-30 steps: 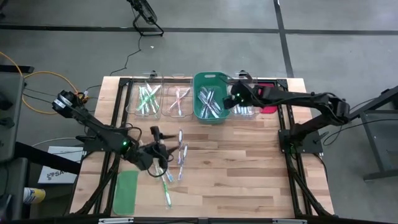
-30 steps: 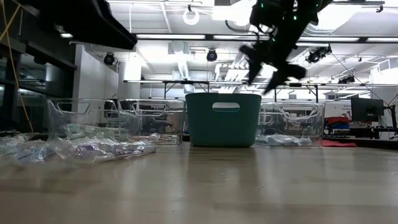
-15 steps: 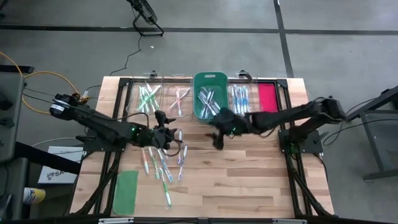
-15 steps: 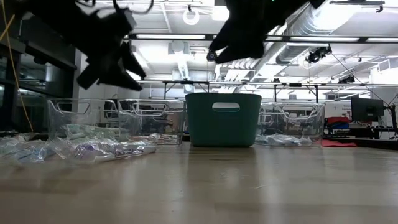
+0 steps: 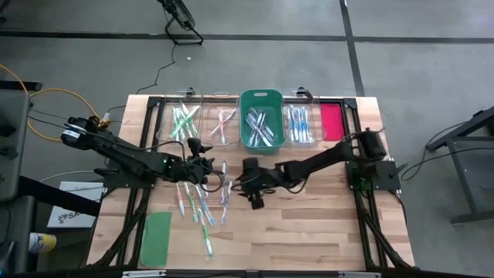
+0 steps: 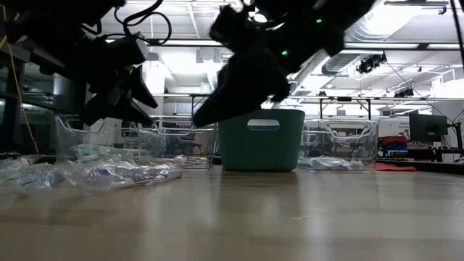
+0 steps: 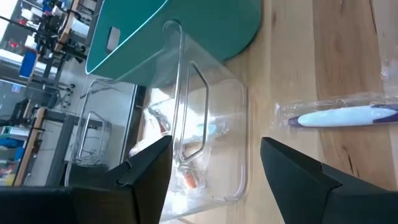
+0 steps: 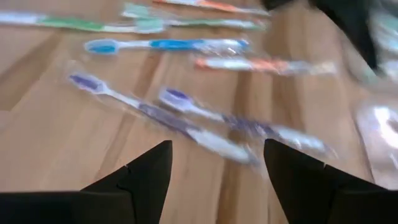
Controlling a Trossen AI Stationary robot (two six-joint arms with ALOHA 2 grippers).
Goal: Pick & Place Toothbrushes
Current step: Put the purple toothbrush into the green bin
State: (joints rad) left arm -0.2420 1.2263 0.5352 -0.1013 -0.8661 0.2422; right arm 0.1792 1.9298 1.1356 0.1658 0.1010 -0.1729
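Wooden table (image 5: 309, 224): both arms' jaws wide, empty, over loose toothbrushes (image 5: 202, 202).

We count three clear bins (image 5: 221, 122), one green bin (image 5: 262, 98), one green lid (image 5: 157, 239), one red lid (image 5: 331, 120), and two grippers; the loose toothbrushes (image 5: 202, 201) cannot be counted exactly.
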